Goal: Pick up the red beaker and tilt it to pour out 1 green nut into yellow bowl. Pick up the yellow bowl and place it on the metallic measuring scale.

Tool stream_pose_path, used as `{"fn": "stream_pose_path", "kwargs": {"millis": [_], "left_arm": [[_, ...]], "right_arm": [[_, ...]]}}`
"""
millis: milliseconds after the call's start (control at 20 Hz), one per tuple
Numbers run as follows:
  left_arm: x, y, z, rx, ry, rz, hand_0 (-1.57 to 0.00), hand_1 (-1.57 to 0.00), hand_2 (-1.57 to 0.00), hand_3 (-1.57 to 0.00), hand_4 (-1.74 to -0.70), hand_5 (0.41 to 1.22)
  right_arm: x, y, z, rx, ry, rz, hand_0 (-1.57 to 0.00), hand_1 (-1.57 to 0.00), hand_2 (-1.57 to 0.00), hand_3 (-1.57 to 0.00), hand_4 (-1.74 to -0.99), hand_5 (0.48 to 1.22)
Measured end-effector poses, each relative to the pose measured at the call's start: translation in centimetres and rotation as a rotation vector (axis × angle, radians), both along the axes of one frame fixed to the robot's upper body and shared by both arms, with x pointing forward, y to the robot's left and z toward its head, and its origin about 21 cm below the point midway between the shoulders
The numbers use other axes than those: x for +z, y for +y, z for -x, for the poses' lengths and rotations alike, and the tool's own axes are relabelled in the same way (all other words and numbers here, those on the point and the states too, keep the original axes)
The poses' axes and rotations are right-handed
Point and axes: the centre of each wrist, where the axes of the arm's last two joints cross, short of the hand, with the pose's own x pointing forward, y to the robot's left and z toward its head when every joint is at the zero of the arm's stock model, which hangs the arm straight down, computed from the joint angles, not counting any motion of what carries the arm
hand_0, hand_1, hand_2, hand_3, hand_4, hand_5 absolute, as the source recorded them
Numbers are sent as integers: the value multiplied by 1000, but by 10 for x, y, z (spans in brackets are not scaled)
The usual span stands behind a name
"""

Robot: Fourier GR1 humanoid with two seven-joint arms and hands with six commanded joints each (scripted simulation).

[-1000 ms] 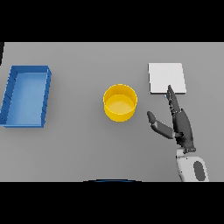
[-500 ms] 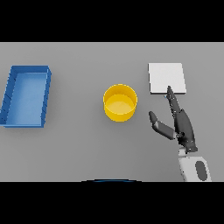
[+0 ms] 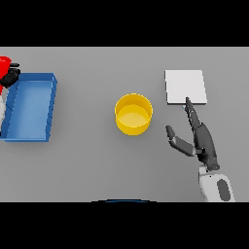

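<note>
Now the beaker (image 3: 4, 64) is gripped by the left hand (image 3: 9, 76) at the tray's (image 3: 30, 133) corner — right hand (image 3: 200, 141) open, fingers straight, beside the bowl (image 3: 133, 114).

Dark grey right hand (image 3: 204, 141) with slim fingers (image 3: 191, 113), on a white forearm with a grey oval inset.

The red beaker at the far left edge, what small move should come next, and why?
Probably carry the red beaker, which the left robot hand appears to grip beyond the blue tray, rightward toward the yellow bowl. The bowl looks empty and sits apart from the beaker, so tilting now would miss.
</note>
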Motion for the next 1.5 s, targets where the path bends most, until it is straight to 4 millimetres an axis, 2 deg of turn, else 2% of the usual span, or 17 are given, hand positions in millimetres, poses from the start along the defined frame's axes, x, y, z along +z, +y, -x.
{"fn": "stream_pose_path", "kwargs": {"millis": [50, 100, 150, 200, 250, 300, 400, 500, 600, 750, 950, 1000, 1050, 1150, 1350, 1500], "left_arm": [[-3, -5, 3, 13, 12, 6, -1571, -1571, -1571, -1571, -1741, 984], [-2, -1, 9, 32, 11, 10, -1571, -1571, -1571, -1571, -1741, 925], [-3, -5, 11, 40, 19, 19, -1571, -1571, -1571, -1571, -1655, 868], [-2, -4, 15, 45, 39, 30, -1571, -1571, -1526, -1525, -1521, 818], [1, -5, 17, 32, 55, 33, -1469, -1344, -1276, -1318, -1369, 774], [8, -3, 20, -31, 52, 22, -1175, -1075, -1021, -1055, -1232, 737], [11, 0, 29, -115, 68, 71, -751, -687, -653, -675, -1050, 683], [12, 1, 32, -155, 120, 87, -481, -440, -418, -431, -915, 651], [15, 5, 33, -166, 168, 31, -307, -281, -267, -276, -843, 632], [7, -3, 30, -160, 215, -38, -157, -143, -136, -141, -801, 627], [6, -3, 30, -176, 152, -45, -64, -58, -55, -57, -778, 633], [7, -6, 29, -183, 124, -32, -51, -46, -44, -45, -779, 635], [9, -8, 27, -192, 105, -23, -40, -37, -35, -36, -784, 644], [10, -10, 31, -208, 63, 14, -25, -23, -22, -23, -793, 657], [5, -12, 32, -211, 68, 33, -10, -9, -8, -9, -802, 678], [3, -16, 35, -212, 67, 51, -5, -4, -4, -4, -809, 688]], "right_arm": [[1, -1, -1, -4, -1, 6, 1, 1, 1, 1, -1161, 671], [0, 0, 3, -4, -6, 6, 1, 1, 1, 1, -1157, 671], [1, 2, 1, -8, 6, 5, 1, 1, 1, 1, -1155, 669], [-1, 2, 0, -9, 11, -5, 1, 1, 1, 1, -1155, 670], [2, 1, -1, -10, 2, -10, 1, 1, 1, 1, -1153, 670], [5, 3, -4, -15, 12, -9, 1, 1, 1, 1, -1151, 670], [0, 4, 0, -12, 11, 0, 1, 1, 1, 1, -1150, 671], [0, 1, 2, -15, 3, -7, 1, 1, 1, 1, -1155, 670], [3, 0, 2, -8, -3, -8, 1, 1, 1, 1, -1155, 670], [4, 2, 1, -16, -1, 23, 1, 1, 1, 1, -1158, 665], [2, 4, 2, -26, 14, 41, 1, 1, 1, 1, -1131, 631], [4, 3, 0, -54, 41, 97, 1, 1, 1, 1, -1115, 638], [6, 7, 0, -19, 28, 119, 1, 1, 1, 1, -1087, 649], [16, 7, -10, 85, -14, 192, 1, 1, 1, 1, -1088, 665], [36, 7, -35, 197, -19, 522, 1, 1, 1, 1, -1132, 631], [52, 14, -51, 316, -96, 754, 1, 1, 1, 1, -1150, 630]]}}
